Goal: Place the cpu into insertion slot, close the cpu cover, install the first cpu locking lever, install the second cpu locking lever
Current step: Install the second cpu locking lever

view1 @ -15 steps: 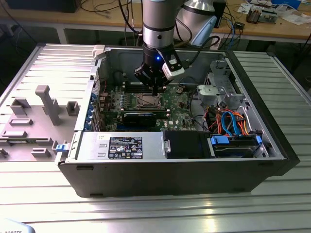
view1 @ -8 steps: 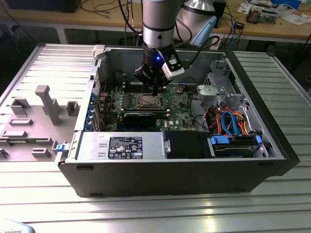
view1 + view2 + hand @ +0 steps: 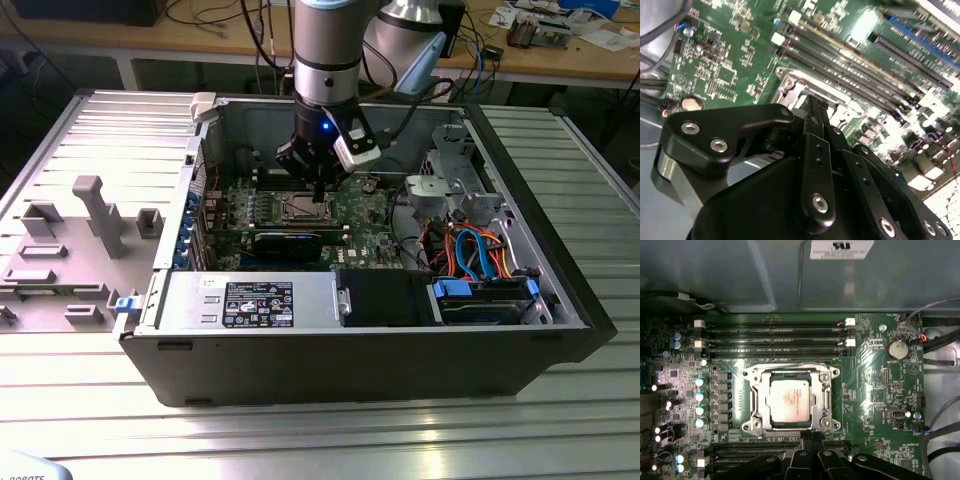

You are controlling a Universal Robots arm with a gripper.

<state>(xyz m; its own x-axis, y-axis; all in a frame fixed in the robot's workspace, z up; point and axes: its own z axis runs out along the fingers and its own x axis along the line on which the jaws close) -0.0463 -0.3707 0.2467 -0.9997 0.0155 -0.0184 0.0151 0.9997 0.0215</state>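
The cpu (image 3: 790,399), a dull silver square chip, lies flat in the insertion slot (image 3: 751,390) in the middle of the green board. The cpu cover (image 3: 790,375), a thin silver frame, lies down around the chip's edges. My gripper (image 3: 813,436) hangs just off one edge of the slot, its black fingers pressed together with nothing visible between them. In the exterior view the gripper (image 3: 318,192) points straight down over the insertion slot (image 3: 303,209) inside the open computer case. In the second wrist view the gripper (image 3: 818,103) stands at the slot's silver rim (image 3: 789,86).
Long black memory slots (image 3: 775,340) run on both sides of the socket. The case walls (image 3: 560,250) ring the board, with a drive cage (image 3: 450,190) and coloured cables (image 3: 475,250) at the exterior view's right. A grey fixture (image 3: 95,215) stands outside at the left.
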